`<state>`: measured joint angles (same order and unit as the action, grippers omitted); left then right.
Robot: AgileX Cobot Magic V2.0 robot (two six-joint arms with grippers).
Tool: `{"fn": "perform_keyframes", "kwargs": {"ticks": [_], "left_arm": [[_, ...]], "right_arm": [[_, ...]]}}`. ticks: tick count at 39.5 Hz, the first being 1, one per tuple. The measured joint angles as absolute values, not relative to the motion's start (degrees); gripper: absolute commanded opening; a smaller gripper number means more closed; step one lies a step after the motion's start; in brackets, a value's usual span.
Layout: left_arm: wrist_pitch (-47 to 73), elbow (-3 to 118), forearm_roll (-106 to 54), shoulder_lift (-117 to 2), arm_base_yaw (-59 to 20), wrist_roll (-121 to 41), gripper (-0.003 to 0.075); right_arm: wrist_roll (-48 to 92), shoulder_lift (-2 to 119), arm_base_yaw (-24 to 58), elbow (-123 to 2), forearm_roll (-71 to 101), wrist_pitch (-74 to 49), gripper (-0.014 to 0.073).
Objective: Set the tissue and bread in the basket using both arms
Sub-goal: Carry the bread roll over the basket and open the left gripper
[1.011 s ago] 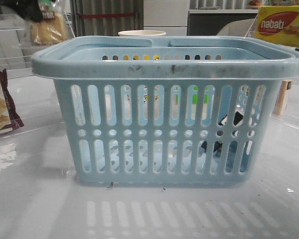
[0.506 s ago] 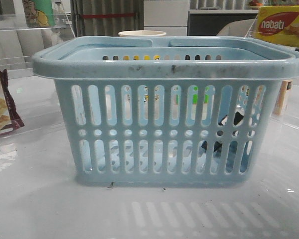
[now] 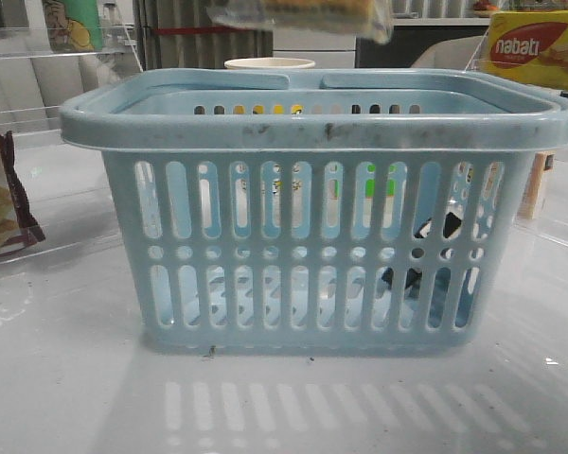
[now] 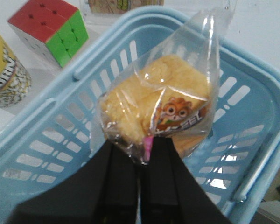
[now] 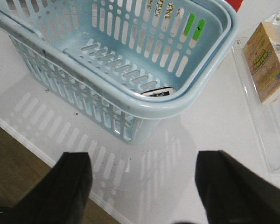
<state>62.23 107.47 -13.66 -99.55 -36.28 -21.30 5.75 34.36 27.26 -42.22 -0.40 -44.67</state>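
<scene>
The left fingers [image 4: 139,161], clamped on the bread [image 4: 156,109], have just carried it in above the basket [image 3: 322,123], so only the drop remains. The tissue [image 3: 434,274] already lies inside at the basket's right end. The right fingers [image 5: 142,182] hang spread and empty beside the basket.

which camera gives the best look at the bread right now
The left wrist view. There the bread fills the middle of the frame, its clear wrapper pinched in the left gripper above the basket. The front view catches only its blurred lower edge at the top of the frame. The right wrist view does not show it.
</scene>
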Motion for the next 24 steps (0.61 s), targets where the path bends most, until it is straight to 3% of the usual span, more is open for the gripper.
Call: {"fn": "perform_keyframes", "kwargs": {"ticks": [4, 7, 13, 16, 24], "left_arm": [[61.7, 107.3, -13.3, -102.4, -36.4, -21.3, 0.0099], [61.1, 107.3, -11.9, -104.6, -36.4, -21.3, 0.0156], [60.6, 107.2, -10.8, -108.2, -36.4, -21.3, 0.042], [60.5, 107.2, -10.8, -109.2, -36.4, -21.3, 0.0484], [60.2, 107.2, -11.1, -109.5, -36.4, -21.3, 0.0488]], "right_arm": [[5.8, 34.4, 27.3, -42.2, -0.4, -44.7, 0.0572], [5.8, 34.4, 27.3, -42.2, -0.4, -44.7, 0.0572], [5.8, 34.4, 27.3, -42.2, -0.4, -44.7, 0.0572], [5.8, 34.4, 27.3, -42.2, -0.4, -44.7, 0.0572], [5.8, 34.4, 27.3, -42.2, -0.4, -44.7, 0.0572]]}}
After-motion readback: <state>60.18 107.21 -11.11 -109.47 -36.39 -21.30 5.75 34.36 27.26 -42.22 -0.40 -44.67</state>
